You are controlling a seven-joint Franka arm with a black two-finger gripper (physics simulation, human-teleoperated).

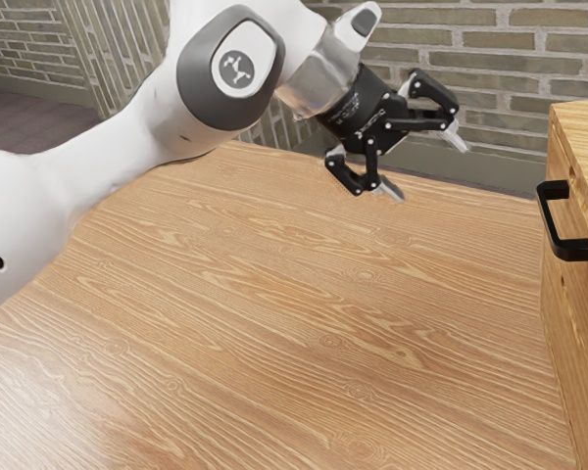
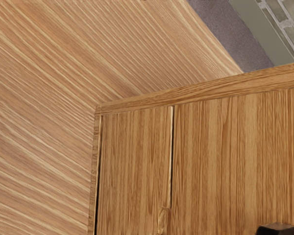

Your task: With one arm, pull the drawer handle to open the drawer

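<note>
2 fingers of our gripper stand spread apart over the table, well apart from the black drawer handle at the exterior view's right.

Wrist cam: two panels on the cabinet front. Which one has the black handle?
The wider panel: the black handle sits against it. The narrow panel beside it, past the seam, is bare wood.

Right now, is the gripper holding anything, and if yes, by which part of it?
Nothing is held. The gripper is open above the table, with nothing between its fingers, and it is apart from the black drawer handle.
</note>
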